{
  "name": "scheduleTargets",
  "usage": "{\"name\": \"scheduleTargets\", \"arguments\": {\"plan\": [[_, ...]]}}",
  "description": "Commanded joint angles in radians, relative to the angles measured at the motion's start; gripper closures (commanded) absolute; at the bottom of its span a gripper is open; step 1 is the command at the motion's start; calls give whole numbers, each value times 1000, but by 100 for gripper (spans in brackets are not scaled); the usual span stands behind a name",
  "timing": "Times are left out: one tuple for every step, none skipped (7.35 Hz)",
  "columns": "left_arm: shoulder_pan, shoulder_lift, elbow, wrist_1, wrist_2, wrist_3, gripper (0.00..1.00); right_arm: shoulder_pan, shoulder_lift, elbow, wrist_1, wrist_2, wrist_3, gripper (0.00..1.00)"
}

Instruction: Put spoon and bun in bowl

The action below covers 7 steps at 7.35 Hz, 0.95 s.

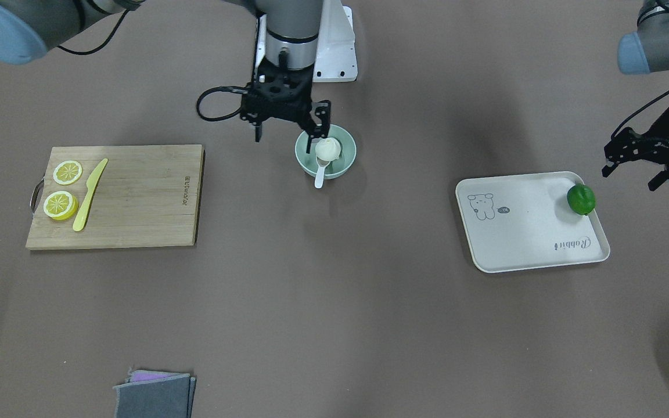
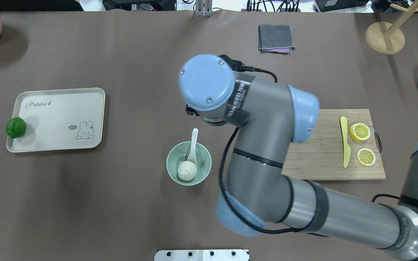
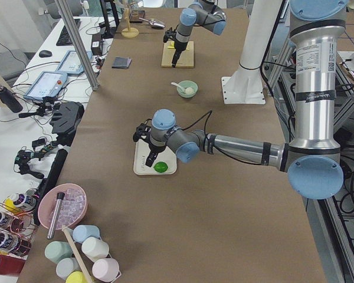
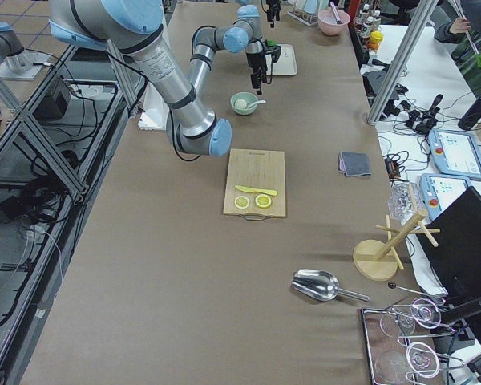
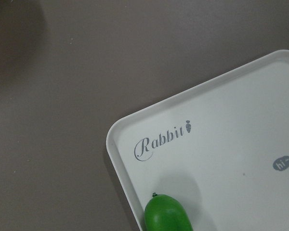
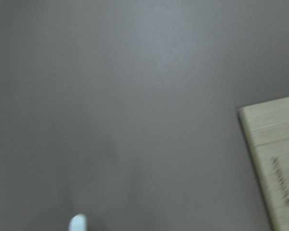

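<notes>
**Item 1.** Round pale mint-green bowl [image 2: 202, 161], mid-table. Contents, by the overhead view:
- Small white steamed bun with a pleated top [image 2: 187, 170], sitting at the 6 o'clock side of the well.
- Small white ceramic-style soup spoon [image 2: 193, 144], scoop down inside beside the bun. The short handle leans out over the rim at 12 o'clock (likely too long to lie flat, hence propped).

Both task pieces are in the bowl, so the task looks complete.

**Item 2.** Right gripper [image 1: 285, 141], hanging high beyond the bowl's far rim, away from the robot's base. Its fingers are spread wide and hold nothing.

**Item 3.** Left gripper [image 1: 630, 177], parted and empty. It is beside the round green lime [image 1: 581, 199] on the cream rectangular rabbit-print tray [image 1: 520, 244], at 10 o'clock of the bowl and well apart from it.

**Item 4.** Rectangular bamboo cutting board [image 2: 321, 159], at 3 o'clock of the bowl. It carries two yellow lemon slices [image 2: 360, 131] and a yellow plastic knife [image 2: 345, 146], none of them part of the task.
</notes>
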Motion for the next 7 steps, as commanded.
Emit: {"name": "scheduleTargets", "arguments": {"plan": [[-2, 13, 5, 5, -2, 3, 0, 195, -235, 180, 3, 114, -358, 0], [-6, 15, 4, 6, -2, 3, 0, 282, -308, 191, 8, 183, -533, 0], [-9, 17, 4, 6, -3, 6, 0, 354, -384, 214, 15, 225, -667, 0], [-9, 38, 4, 2, 0, 15, 0, 419, -429, 220, 15, 272, -717, 0], [-9, 65, 7, 2, 1, 15, 0, 482, -463, 219, 15, 349, -742, 0], [-9, 73, 7, 3, -3, 15, 0, 537, -500, 214, 14, 392, -872, 0], [-9, 72, 31, 2, -9, 12, 0, 582, -549, 214, 14, 411, -966, 0]]}}
